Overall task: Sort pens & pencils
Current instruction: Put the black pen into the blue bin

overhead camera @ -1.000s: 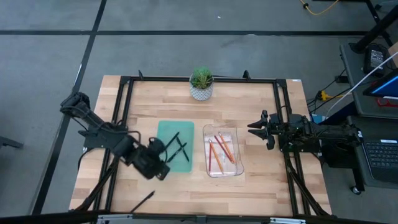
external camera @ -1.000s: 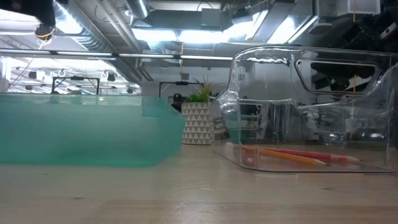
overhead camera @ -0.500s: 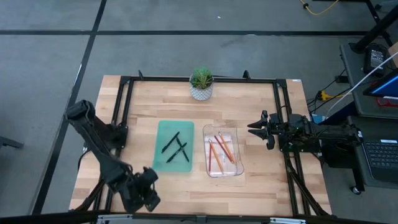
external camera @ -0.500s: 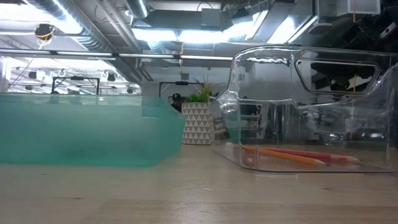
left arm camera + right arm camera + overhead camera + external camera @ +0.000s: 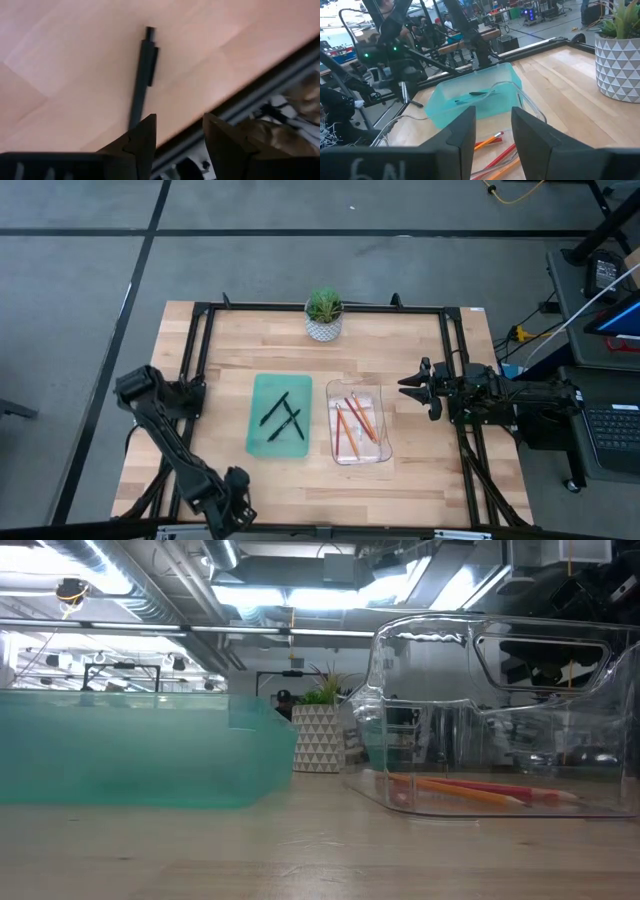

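One black pen (image 5: 142, 75) lies flat on the bare wood near the table's near edge, left of the middle. My left gripper (image 5: 177, 132) hangs above it, pointing steeply down with its fingers open and nothing between them. In the high view the left gripper (image 5: 232, 508) hides that pen. More black pens (image 5: 281, 419) lie in the teal tray (image 5: 258, 442). Four orange and red pencils (image 5: 356, 420) lie in the clear bin (image 5: 384, 452). My right gripper (image 5: 407, 385) waits level at the table's right edge, open.
A potted plant (image 5: 323, 315) in a white patterned pot stands at the far middle of the table. A black metal frame (image 5: 200, 350) runs around the table's edges. Tray and bin sit side by side at the table's middle, with bare wood around them.
My left gripper has swung from the teal tray's near left corner toward the table's near edge, sinking and tipping more steeply down. It now stands over the lone pen. Its fingers have stayed open.
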